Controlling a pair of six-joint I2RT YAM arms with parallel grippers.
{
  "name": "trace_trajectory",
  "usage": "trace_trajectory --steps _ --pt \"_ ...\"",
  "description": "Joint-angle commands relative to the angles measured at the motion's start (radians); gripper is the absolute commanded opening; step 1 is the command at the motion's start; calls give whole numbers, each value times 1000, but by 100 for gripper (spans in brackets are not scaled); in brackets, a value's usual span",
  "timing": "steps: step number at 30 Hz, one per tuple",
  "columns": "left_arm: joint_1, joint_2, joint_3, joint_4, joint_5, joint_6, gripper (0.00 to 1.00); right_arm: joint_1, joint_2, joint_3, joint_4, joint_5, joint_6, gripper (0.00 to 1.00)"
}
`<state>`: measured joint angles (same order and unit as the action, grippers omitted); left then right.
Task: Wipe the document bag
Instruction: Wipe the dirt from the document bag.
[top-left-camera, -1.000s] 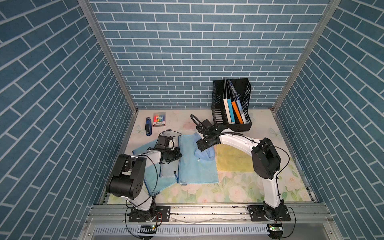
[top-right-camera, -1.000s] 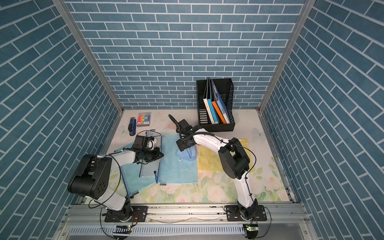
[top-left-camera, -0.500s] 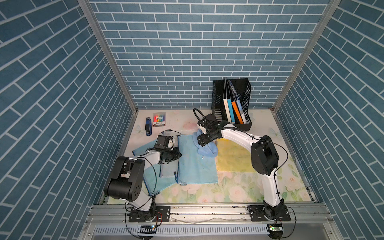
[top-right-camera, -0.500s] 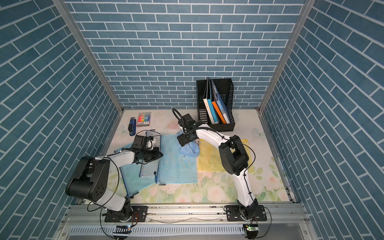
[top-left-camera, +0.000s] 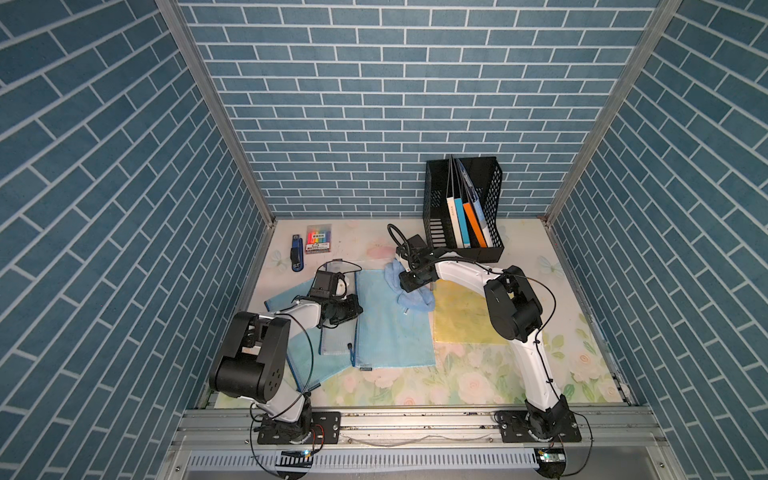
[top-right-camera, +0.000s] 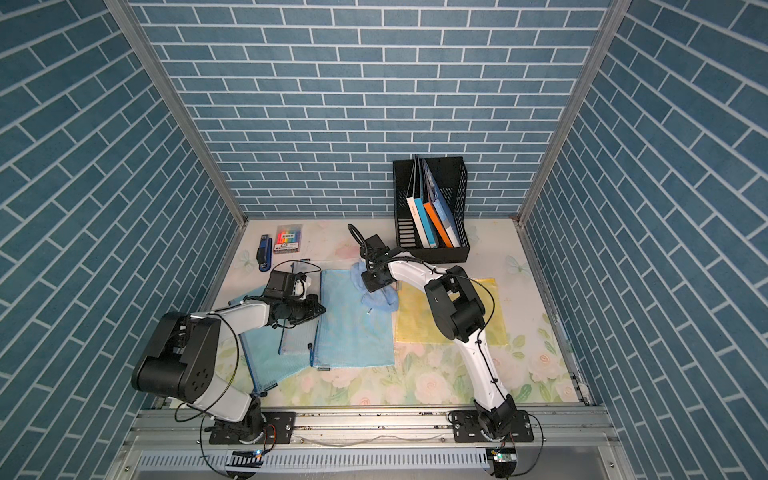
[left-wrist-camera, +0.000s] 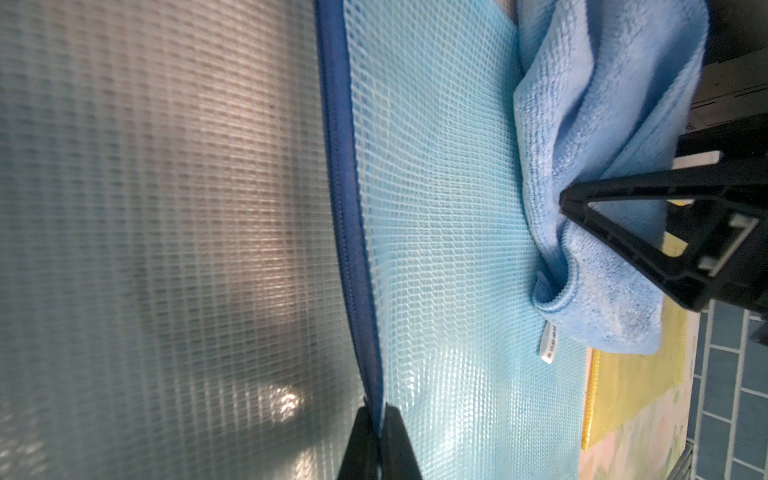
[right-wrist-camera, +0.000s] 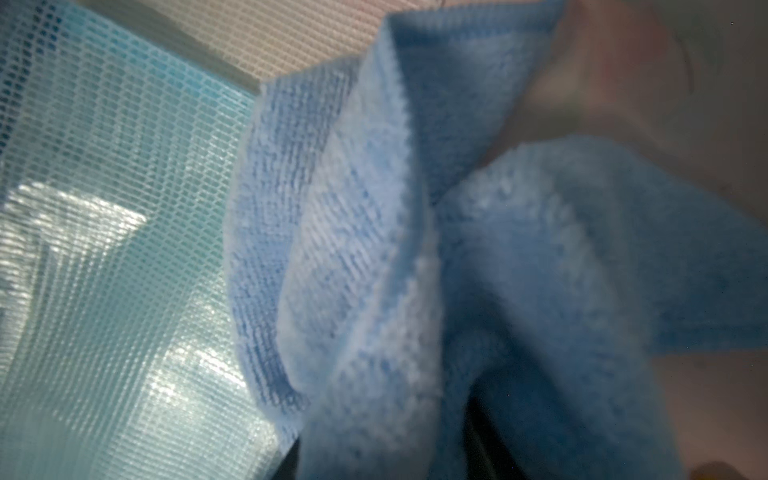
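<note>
In both top views the document bag (top-left-camera: 390, 332) (top-right-camera: 353, 332), a light blue mesh sleeve, lies flat near the middle of the floral table (top-left-camera: 457, 382), between a clear pouch (top-left-camera: 336, 340) and a yellow bag (top-left-camera: 461, 320). A crumpled blue cloth (top-left-camera: 417, 301) (top-right-camera: 380, 300) sits on the bag's far corner, beside the yellow bag. The right gripper (top-left-camera: 409, 282) (top-right-camera: 374, 283) is down on top of the cloth. The left gripper (top-left-camera: 351, 309) (top-right-camera: 315, 309) rests at the bag's opposite long edge, partly over the clear pouch. A black file holder (top-left-camera: 486, 232) with folders stands at the back wall, and a stapler (top-left-camera: 296, 255) and a marker pack (top-left-camera: 318, 240) lie in the far left corner. In the left wrist view the left gripper's black fingertips (left-wrist-camera: 361, 444) are pressed together on the bag's dark blue zipper edge (left-wrist-camera: 349, 208), pinching it. The mesh of the bag (left-wrist-camera: 449, 249) stretches away to the cloth (left-wrist-camera: 590, 145), where one black finger (left-wrist-camera: 623, 241) of the right gripper digs into a fold. In the right wrist view the blurred cloth (right-wrist-camera: 457, 270) fills most of the frame and is bunched up beside a dark finger (right-wrist-camera: 490, 440), with the bag's mesh (right-wrist-camera: 104, 249) beneath. I cannot tell whether the right fingers are clamped on the cloth or merely stand around it.
</note>
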<state>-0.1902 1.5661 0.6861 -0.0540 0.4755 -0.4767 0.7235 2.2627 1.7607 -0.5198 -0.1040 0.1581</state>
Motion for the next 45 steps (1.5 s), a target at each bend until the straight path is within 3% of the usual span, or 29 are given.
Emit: trace_trajectory --steps 1,7,15,19,28,33,36,45 --pt "-5 2 -18 3 11 -3 0 41 -11 -3 -11 -92 1 32" --pt "-16 12 -32 32 26 -20 0 101 85 167 -23 -273 54 20" --pt "-20 0 -51 57 22 -41 0 160 218 361 -54 -342 98 16" --pt "-20 -14 -64 68 13 -52 0 132 228 348 -57 -262 170 8" --pt "-20 -47 -102 112 -15 -100 0 -38 68 134 -40 -91 167 8" --pt "-20 -48 -104 118 -14 -109 0 -75 54 118 -78 -66 135 8" --pt "-20 -46 -105 121 -15 -114 0 -49 60 123 -54 -119 131 8" --pt "-20 -44 -102 148 -14 -143 0 159 148 283 -36 -303 128 9"
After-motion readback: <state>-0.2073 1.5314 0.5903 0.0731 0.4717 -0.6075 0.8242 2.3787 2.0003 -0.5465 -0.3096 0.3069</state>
